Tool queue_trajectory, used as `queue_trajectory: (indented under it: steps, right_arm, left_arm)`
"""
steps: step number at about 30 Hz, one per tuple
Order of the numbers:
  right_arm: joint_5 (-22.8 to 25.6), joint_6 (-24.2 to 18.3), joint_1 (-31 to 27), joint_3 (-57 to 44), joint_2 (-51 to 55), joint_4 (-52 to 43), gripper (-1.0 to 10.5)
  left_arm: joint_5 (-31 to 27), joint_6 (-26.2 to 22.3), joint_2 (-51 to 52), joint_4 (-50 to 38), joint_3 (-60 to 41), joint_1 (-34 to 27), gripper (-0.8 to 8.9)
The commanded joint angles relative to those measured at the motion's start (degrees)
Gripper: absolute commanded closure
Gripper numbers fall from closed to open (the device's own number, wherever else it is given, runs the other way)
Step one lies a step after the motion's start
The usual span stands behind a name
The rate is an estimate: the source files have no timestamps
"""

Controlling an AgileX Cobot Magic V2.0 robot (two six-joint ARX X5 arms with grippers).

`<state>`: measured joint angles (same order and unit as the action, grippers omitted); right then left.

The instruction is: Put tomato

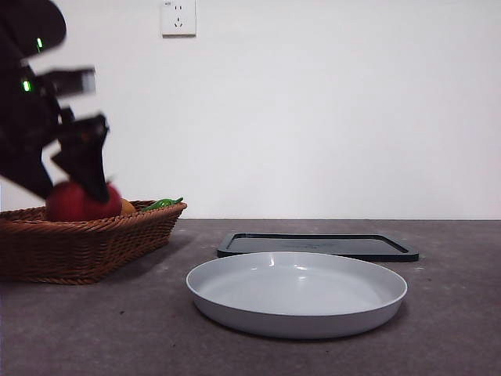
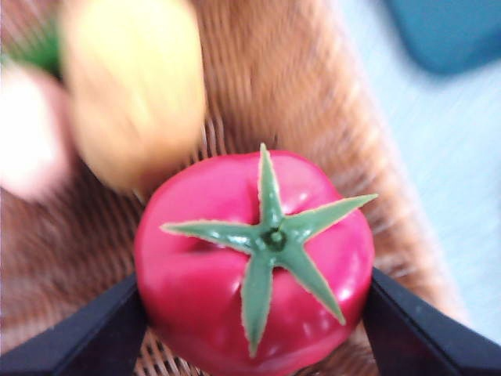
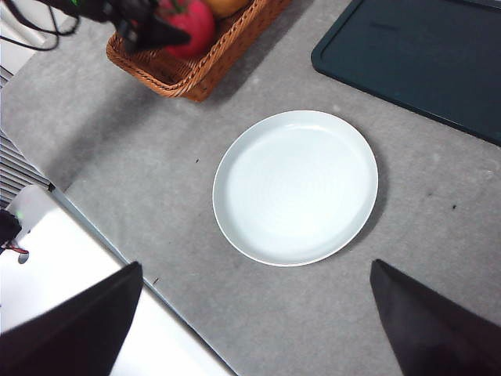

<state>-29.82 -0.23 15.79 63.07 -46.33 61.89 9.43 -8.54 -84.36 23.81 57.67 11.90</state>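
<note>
The glossy red tomato (image 2: 258, 258) with its green star-shaped stem sits between my left gripper's (image 2: 254, 290) two black jaws, which press on both of its sides. In the front view the tomato (image 1: 78, 202) is at the rim of the wicker basket (image 1: 94, 243) on the left, with the left gripper (image 1: 90, 176) reaching down onto it. The right wrist view shows the tomato (image 3: 192, 27) and the left gripper (image 3: 149, 27) at the basket (image 3: 196, 78). My right gripper (image 3: 257, 265) hangs high over the table, open and holding nothing.
A white plate (image 1: 297, 294) lies at the table's middle, with a dark flat tray (image 1: 317, 244) behind it. An orange-brown fruit (image 2: 133, 86) and a pale pink item (image 2: 23, 133) share the basket. Something green (image 1: 164, 204) shows at its rim.
</note>
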Motion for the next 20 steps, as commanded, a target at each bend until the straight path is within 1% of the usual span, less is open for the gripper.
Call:
queue_trajectory:
  steps: [1,3,6,10,15,20]
  right_arm:
    - [0.0,-0.4,0.3,1.2,-0.4,-0.6,4.8]
    - [0.0,-0.4,0.3,1.2,-0.4,-0.6,4.8]
    - [0.1,-0.4,0.3,1.2,-0.4,-0.6,4.8]
    - [0.1,-0.4,0.3,1.2,-0.4,-0.6,4.8]
    - [0.1,-0.4,0.3,1.2,-0.4,-0.6,4.8]
    - [0.2,-0.4,0.3,1.2,-0.4,-0.6,4.8]
  left_arm:
    - [2.8,1.5,4.2,-0.4,0.9,0.6,5.37]
    - [4.7,2.7,7.4,-0.2,0.9,1.4,5.37]
    - [8.1,3.1,11.2,0.7,0.9,3.8,5.37]
    - [9.4,3.4,13.3,1.4,0.9,9.1,5.37]
    - [9.3,3.3,11.3,0.5,0.9,17.4,5.37]
    - [9.2,3.2,6.0,-2.3,0.9,23.3,5.37]
